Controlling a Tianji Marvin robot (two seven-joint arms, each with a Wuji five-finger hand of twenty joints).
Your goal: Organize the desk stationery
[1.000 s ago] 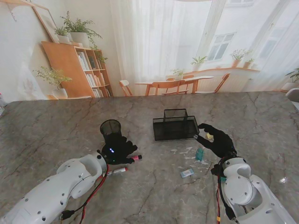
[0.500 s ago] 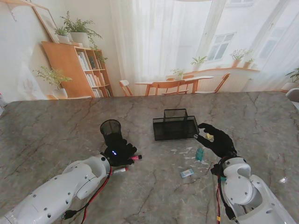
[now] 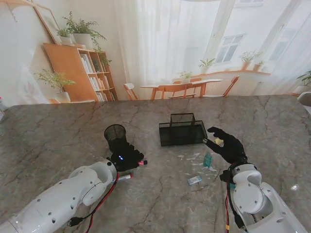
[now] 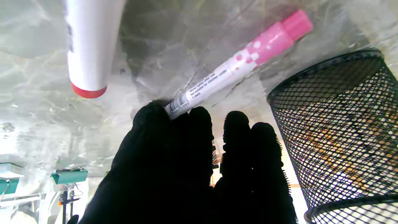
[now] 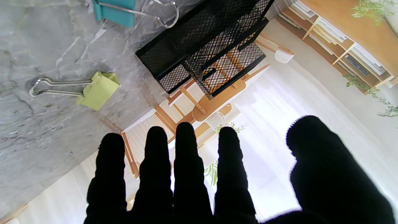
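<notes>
Beside mesh cup, left hand pinching pink marker, right hand spread.

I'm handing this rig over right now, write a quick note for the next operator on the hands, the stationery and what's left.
Left hand: fingers closed on the white end of the pink marker, right beside the mesh pen cup.
Right hand: open, holding nothing, hovering near the right end of the mesh desk organizer.
Loose on the table: red-tipped white marker near the left hand, yellow-green binder clip, teal binder clip, a small light blue item.
Done: nothing visibly put away; the organizer looks empty.
Left: drop the markers in the cup, collect the clips and small item into the organizer.
</notes>
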